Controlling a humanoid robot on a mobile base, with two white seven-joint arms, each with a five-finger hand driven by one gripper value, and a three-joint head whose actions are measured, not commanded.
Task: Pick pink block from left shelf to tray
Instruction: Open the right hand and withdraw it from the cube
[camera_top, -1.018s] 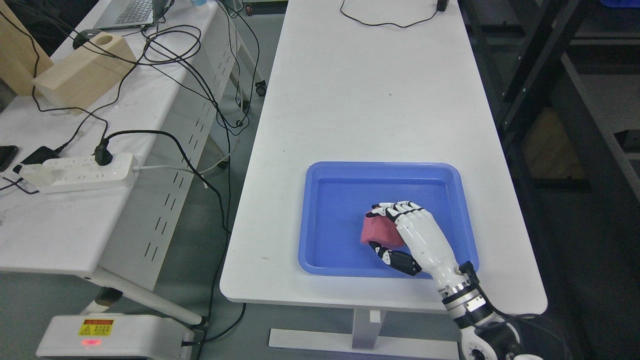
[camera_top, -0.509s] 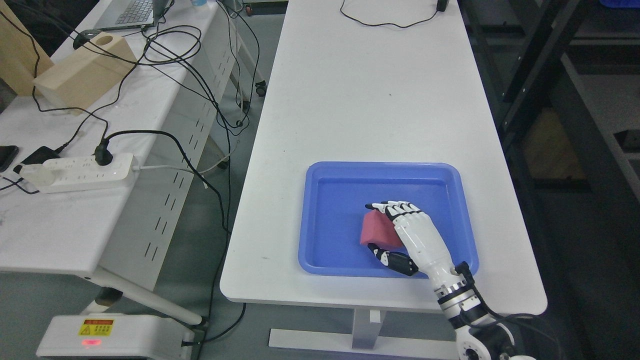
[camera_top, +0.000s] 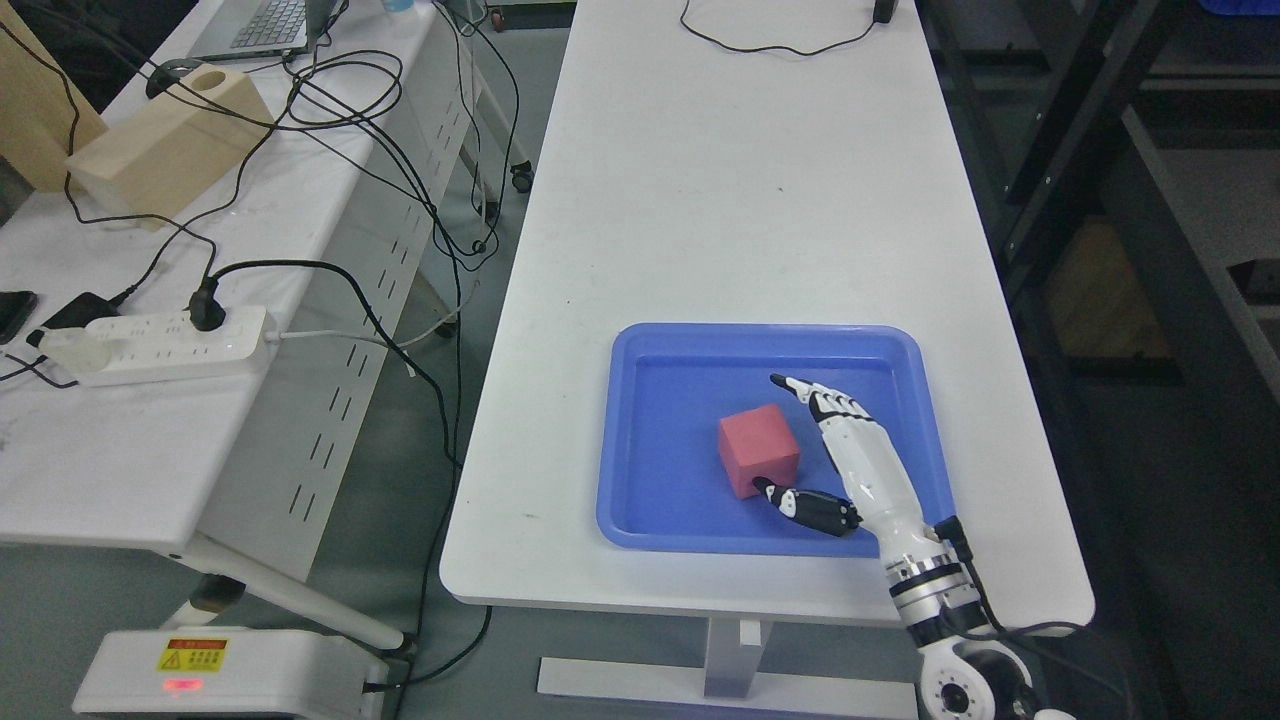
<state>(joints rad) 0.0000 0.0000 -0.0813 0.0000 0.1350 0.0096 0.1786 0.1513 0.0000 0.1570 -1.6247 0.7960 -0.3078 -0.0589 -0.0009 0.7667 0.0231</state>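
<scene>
The pink block (camera_top: 758, 450) sits on the floor of the blue tray (camera_top: 640, 520), at about its middle. My right hand (camera_top: 800, 440) is over the tray just right of the block, fingers (camera_top: 825, 400) stretched out and spread, holding nothing. Its thumb (camera_top: 805, 505) lies at the block's near right corner; whether it touches is unclear. The arm comes in from the lower right. The left arm is out of view.
The tray rests near the front edge of a long white table (camera_top: 740, 200). A second table (camera_top: 120, 430) at left carries a power strip (camera_top: 150, 345), cables and a wooden box (camera_top: 165, 145). Dark shelving (camera_top: 1150, 200) stands at right.
The right hand's fingers have opened off the block and swung to the right; the block now stands free in the tray.
</scene>
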